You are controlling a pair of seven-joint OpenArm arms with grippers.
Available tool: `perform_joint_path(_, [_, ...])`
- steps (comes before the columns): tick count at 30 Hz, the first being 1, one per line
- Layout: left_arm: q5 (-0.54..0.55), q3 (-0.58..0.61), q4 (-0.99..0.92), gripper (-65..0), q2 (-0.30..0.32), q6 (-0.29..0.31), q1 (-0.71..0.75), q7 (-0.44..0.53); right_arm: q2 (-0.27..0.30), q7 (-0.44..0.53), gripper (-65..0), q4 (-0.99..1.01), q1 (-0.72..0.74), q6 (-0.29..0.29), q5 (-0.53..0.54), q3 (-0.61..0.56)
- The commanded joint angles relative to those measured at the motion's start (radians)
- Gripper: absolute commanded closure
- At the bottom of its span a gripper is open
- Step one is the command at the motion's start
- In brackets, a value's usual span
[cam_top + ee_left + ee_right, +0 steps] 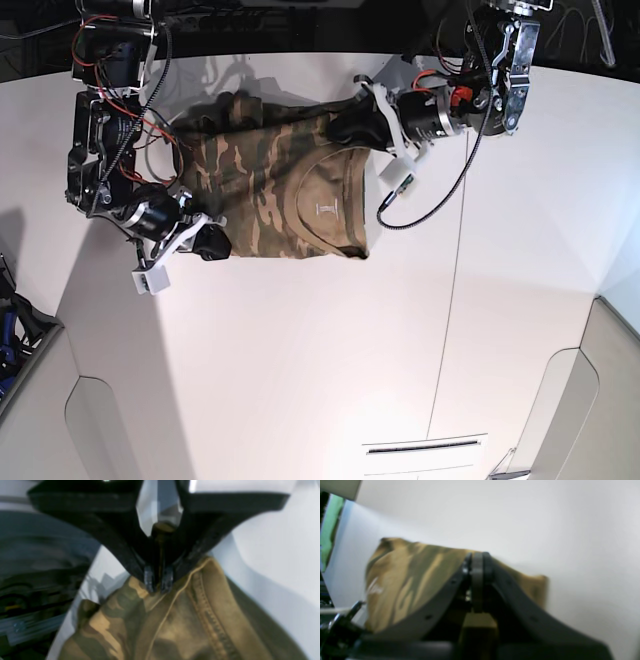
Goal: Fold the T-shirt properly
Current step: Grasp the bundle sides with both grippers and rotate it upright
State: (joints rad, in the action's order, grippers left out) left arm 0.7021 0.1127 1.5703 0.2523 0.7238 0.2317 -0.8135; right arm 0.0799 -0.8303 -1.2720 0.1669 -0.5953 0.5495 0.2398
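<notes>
The camouflage T-shirt (265, 190) lies partly folded on the white table (300, 350), with its neckline and small pale label (327, 208) facing up. My left gripper (347, 128) is shut on the shirt's far right edge. In the left wrist view the gripper (158, 585) pinches cloth (180, 620) beside a stitched hem. My right gripper (213, 243) is shut on the shirt's near left corner. In the right wrist view its closed tips (477, 560) sit against the cloth (407, 580).
The table's left edge (60, 300) runs close to the right arm. A black cable (440, 200) loops down from the left arm over the table. Dark equipment (30, 580) lies beyond the table edge. Something green (330, 525) shows off the table's edge.
</notes>
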Motion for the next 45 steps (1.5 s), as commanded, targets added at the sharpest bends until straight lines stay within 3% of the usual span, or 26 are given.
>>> perform_joint_path(1, [-0.056,-0.003,-0.012,-5.8,0.010,-0.026,-0.023,-0.012,0.003,0.019,0.0,-0.017,0.021,-0.007,0.018,0.000])
perform_joint_path(13, [-0.119,-0.003,-0.068,-5.8,0.012,-0.028,-0.144,-0.012,0.003,-0.043,0.0,-0.017,0.017,-0.012,0.015,0.000])
perform_joint_path(22, [-0.281,-0.003,-0.079,-5.8,0.017,-0.141,-0.183,0.089,0.003,-0.069,0.0,-0.023,-0.060,-0.015,0.111,0.000])
perform_joint_path(25, [-0.293,-0.003,-0.101,-5.8,0.016,-0.145,-0.229,0.095,0.003,-0.094,0.0,-0.039,-0.095,-0.015,0.163,0.000])
perform_joint_path(35, [-0.286,-0.003,-0.137,-5.8,0.017,-0.163,-0.330,0.126,-0.016,-0.113,0.0,-0.204,-0.256,-0.019,0.218,0.000])
perform_joint_path(45, [-0.126,-0.104,0.044,-5.8,0.017,-0.151,-0.282,0.007,-0.014,-0.108,0.0,-0.317,-0.242,-0.018,0.195,0.009])
